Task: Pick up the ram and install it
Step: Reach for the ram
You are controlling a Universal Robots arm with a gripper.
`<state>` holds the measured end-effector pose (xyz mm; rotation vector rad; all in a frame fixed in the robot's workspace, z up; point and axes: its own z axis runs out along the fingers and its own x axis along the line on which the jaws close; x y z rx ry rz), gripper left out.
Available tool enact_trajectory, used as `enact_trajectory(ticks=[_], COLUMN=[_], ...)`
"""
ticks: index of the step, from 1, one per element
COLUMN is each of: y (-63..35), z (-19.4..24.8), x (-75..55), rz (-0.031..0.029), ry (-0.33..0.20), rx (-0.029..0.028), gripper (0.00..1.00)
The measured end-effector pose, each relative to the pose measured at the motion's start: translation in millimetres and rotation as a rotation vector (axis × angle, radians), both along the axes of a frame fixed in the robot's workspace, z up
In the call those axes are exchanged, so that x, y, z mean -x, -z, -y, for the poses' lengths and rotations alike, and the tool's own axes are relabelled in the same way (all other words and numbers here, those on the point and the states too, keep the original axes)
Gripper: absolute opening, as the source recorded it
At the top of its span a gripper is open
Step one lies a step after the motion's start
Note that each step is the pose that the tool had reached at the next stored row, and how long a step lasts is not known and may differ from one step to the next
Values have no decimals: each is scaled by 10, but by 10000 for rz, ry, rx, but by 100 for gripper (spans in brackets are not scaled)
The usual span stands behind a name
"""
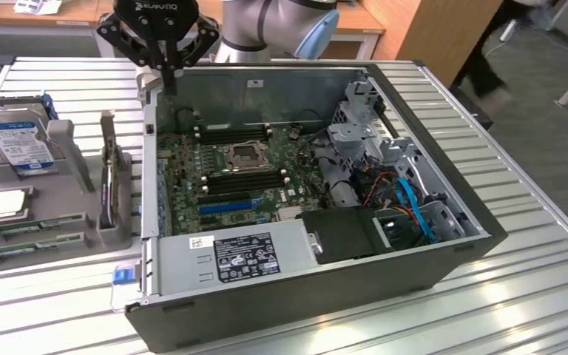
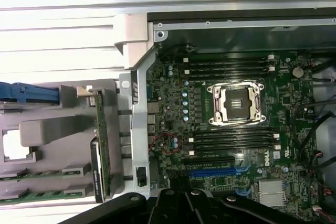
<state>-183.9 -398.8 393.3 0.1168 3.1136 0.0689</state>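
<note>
Gripper [image 1: 171, 83] [image 2: 177, 199]: fingers pressed together, nothing between them; it hangs over the far corner of the computer case [image 1: 461, 222] on the exterior view's left, above the rim, touching nothing.

Below it, inside the case: motherboard [image 1: 264, 196] [image 2: 173, 124] lying flat; processor socket [image 1: 245, 157] [image 2: 234, 103] at its middle; banks of dark memory slots [image 1: 230, 133] [image 2: 228, 66] on both sides of the socket; a blue expansion slot [image 2: 218, 172] nearer the gripper in the wrist view. Power supply [image 1: 234, 255] along the near wall; blue cables [image 1: 417, 211] and a metal drive cage [image 1: 363, 137] at the exterior view's right.

Case side wall [image 1: 149, 185] [image 2: 137, 129] stands between the motherboard and the grey parts holder [image 1: 67, 159] [image 2: 50, 129] just outside it.

Ram [image 1: 27, 225] [image 2: 47, 171]: lying in a near slot of the holder, well apart from the gripper; second green stick [image 1: 18, 250] [image 2: 42, 195] in the slot beside it. Same holder: square processor chip [image 1: 8, 203] [image 2: 14, 148]; hard drive [image 1: 15, 140] with blue label, propped at the far end; an upright card [image 1: 109, 177] [image 2: 101, 129] closest to the case wall.

Surface: slatted metal table [image 1: 521, 288], bright reflections; beyond it wooden desks [image 1: 363, 22]; a person's legs [image 1: 487, 55] at the far corner on the exterior view's right.
</note>
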Motion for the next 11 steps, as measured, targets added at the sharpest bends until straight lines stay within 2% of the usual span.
enact_trajectory(ticks=[11], y=[1], z=[0], x=[110], rz=[0], ry=[1], rx=[0], gripper=[10])
